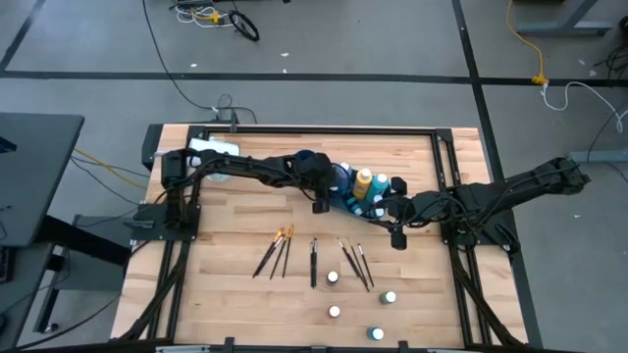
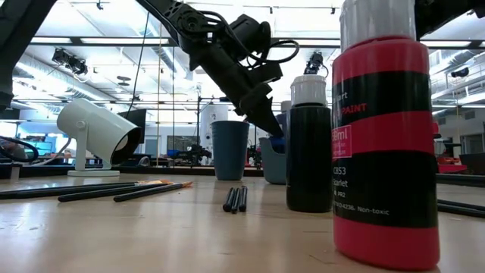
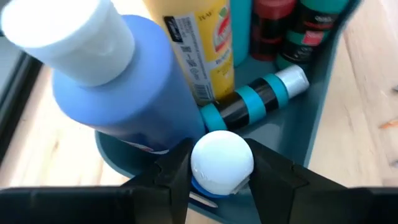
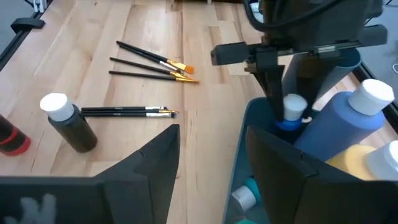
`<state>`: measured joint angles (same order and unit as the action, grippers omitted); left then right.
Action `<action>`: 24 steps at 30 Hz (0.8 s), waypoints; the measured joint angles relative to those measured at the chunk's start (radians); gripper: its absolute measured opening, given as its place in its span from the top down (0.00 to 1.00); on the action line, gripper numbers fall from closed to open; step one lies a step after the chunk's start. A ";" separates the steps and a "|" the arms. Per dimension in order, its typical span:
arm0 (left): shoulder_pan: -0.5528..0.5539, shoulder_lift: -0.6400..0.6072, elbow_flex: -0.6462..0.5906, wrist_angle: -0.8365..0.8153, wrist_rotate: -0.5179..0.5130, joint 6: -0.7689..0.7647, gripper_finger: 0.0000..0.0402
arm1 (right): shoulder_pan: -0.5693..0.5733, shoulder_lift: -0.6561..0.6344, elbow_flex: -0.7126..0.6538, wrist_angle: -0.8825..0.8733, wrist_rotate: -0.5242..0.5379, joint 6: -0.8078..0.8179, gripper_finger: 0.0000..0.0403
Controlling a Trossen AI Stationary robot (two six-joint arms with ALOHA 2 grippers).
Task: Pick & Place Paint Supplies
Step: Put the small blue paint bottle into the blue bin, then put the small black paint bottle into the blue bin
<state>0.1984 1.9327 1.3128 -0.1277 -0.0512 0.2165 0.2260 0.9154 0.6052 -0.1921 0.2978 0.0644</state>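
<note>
Four small bottles stood loose on the bench in the lower right of the high view, with brushes lying in the middle of the frame. Above them, near the centre, a teal bin already held several bottles, a yellow one among them. The left gripper reached over the bin from the left and the right gripper hung just beside the bin on the right.

In the low view, a red bottle filled the right of the frame and a black bottle stood beside it, with brushes flat on the bench at centre and left. A white cylinder sat at far left.

In the left wrist view, the left fingers gripped a small blue bottle by its white cap, at the bottom centre, at the bin's rim. A large blue bottle leaned at upper left.

In the right wrist view, the right fingers stood open and empty at the bottom, while the left gripper showed at upper right holding the small bottle in the bin.

These bottles looked light, rigid and smooth-sided, so likely slippery. The ribbed cap or neck seemed the safest hold. The brushes were thin and low, and probably best pinched at mid-handle.
</note>
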 joint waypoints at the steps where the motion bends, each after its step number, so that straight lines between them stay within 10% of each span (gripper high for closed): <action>1: 0.001 0.000 0.000 0.008 -0.002 0.000 0.62 | 0.000 0.000 0.000 0.000 0.000 0.005 0.53; 24: -0.091 -0.105 0.000 0.036 0.077 -0.001 0.48 | 0.000 0.072 0.000 0.122 -0.206 -0.052 0.53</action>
<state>0.1075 1.8281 1.3128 -0.0919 0.0262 0.2157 0.2260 0.9878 0.6056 -0.0705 0.0915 0.0126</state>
